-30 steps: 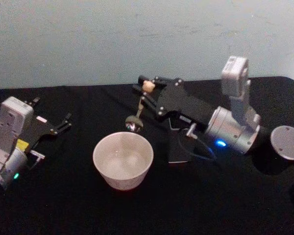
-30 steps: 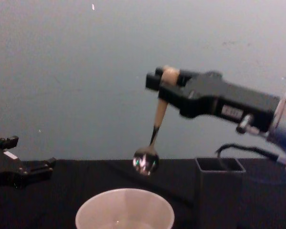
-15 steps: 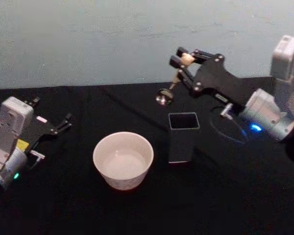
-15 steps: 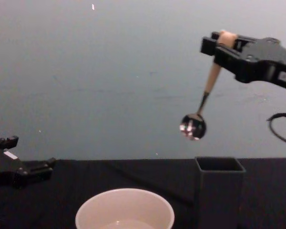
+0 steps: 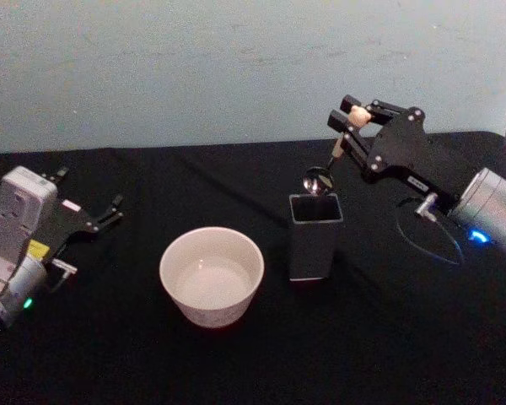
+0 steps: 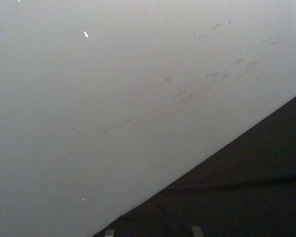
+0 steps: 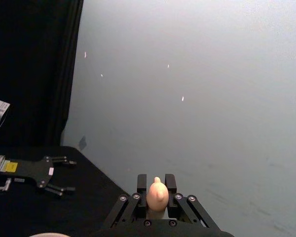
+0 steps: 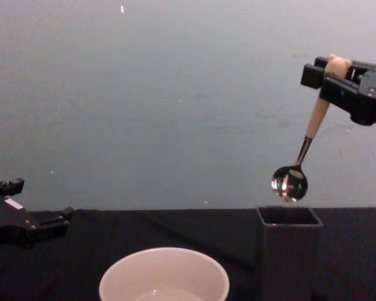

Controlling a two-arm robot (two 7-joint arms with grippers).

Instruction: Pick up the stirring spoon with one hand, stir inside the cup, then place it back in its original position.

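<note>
Rightward and downward is how the right gripper [image 5: 352,114] has travelled in the last half second, so the stirring spoon [image 5: 333,153] that hung left of the holder and higher now has its bowl just over the holder's open top. Black cloth covers the table [image 5: 236,371], whose far edge meets a pale wall, and wide bare stretches lie in front of and behind the objects. Reaching in from the right side, the right arm carries its gripper above the table, fingers clenched on the top of the spoon's beige handle with the little bear head poking out between them. At the table's left edge the left gripper [image 5: 91,190] lies low with its fingers spread, holding nothing, well apart from the cup. Near the middle stands the cream cup [image 5: 204,310], clear cloth all around it. Just to its right, with a strip of cloth between them, stands the dark grey square holder [image 5: 314,245], upright and open-mouthed. The spoon hangs tilted, handle up toward the right, shiny bowl low on the left, close above the holder's rim with a thin gap showing in the chest view.
</note>
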